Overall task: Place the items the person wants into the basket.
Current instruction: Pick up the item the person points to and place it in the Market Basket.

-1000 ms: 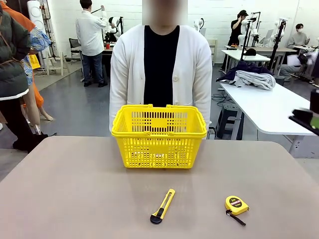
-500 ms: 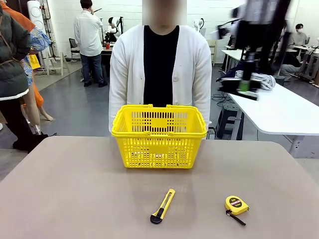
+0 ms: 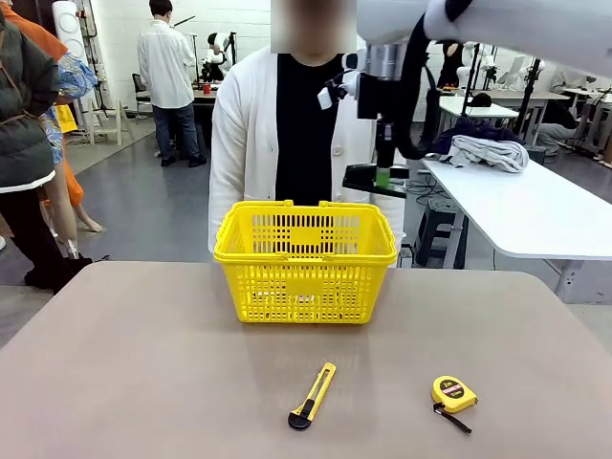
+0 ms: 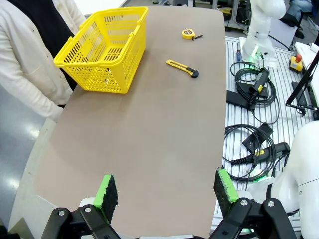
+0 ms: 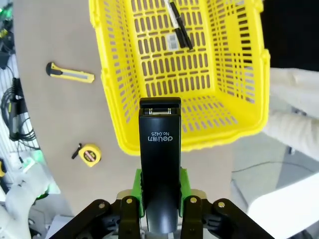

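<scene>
Counter (image 3: 143, 363) space on my left is bare brown surface, and my left hand (image 4: 167, 191) hangs high above that side with its green pads spread wide and nothing between them. At the middle of the far edge I see the yellow basket (image 3: 305, 260), with the person (image 3: 308, 134) in the white cardigan standing just behind it. Looking down into the basket from my right wrist, I can make out the slim black pen (image 5: 180, 24) and the white marker (image 5: 171, 14) lying on its floor, close together. My right hand (image 5: 160, 191) is up above the basket's right rim, pinching the black stapler (image 5: 159, 149) between its pads; the stapler sticks straight out past the fingers, over the basket's edge. Near my edge of the counter, about the middle, lies the yellow-and-black utility knife (image 3: 313, 395), and further right, well apart from it, the round yellow tape measure (image 3: 451, 393).
</scene>
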Tool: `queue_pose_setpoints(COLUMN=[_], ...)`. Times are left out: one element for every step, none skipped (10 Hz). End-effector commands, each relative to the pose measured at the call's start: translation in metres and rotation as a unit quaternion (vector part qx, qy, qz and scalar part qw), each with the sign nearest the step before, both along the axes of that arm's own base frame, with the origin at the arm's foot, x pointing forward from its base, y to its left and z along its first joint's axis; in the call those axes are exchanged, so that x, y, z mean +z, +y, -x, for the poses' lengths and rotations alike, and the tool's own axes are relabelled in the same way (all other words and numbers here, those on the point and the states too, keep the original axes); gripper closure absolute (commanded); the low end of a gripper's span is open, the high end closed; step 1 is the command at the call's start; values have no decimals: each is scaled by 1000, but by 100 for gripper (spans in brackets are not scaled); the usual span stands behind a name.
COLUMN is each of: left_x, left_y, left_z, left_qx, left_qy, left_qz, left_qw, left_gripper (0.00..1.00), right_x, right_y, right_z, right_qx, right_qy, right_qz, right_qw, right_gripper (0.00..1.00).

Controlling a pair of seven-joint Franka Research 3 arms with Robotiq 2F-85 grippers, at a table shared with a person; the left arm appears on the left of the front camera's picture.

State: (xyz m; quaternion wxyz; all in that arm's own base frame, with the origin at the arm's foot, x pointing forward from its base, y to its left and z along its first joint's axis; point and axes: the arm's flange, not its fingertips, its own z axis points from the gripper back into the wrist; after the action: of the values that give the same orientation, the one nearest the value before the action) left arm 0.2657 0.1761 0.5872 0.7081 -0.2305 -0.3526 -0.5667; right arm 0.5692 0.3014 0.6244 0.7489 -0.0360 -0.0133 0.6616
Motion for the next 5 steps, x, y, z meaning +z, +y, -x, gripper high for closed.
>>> queue_pose_setpoints(left_x=[1,1,1,1,1], left_y=[2,2,2,2,2], left_z=[0,0,0,0,0], left_qx=[-7,-7,-7,-7,-7], left_qy=[-10,-10,-10,-10,-10], left_qz=[9,9,9,9,9], left_qw=[1000,1000,1000,1000,1000], left_gripper=[0,0,0,0,0], right_x=[8,1,-6,-11,-12], right_y=[31,43,51,57,58], right_z=[-21,-24,-26,-25,-23], right_qx=[0,2,8,13,19], right_qy=[6,6,9,12,12], right_qz=[18,13,14,12,13], right_qw=[1000,1000,1000,1000,1000], right_gripper=[69,69,69,69,69])
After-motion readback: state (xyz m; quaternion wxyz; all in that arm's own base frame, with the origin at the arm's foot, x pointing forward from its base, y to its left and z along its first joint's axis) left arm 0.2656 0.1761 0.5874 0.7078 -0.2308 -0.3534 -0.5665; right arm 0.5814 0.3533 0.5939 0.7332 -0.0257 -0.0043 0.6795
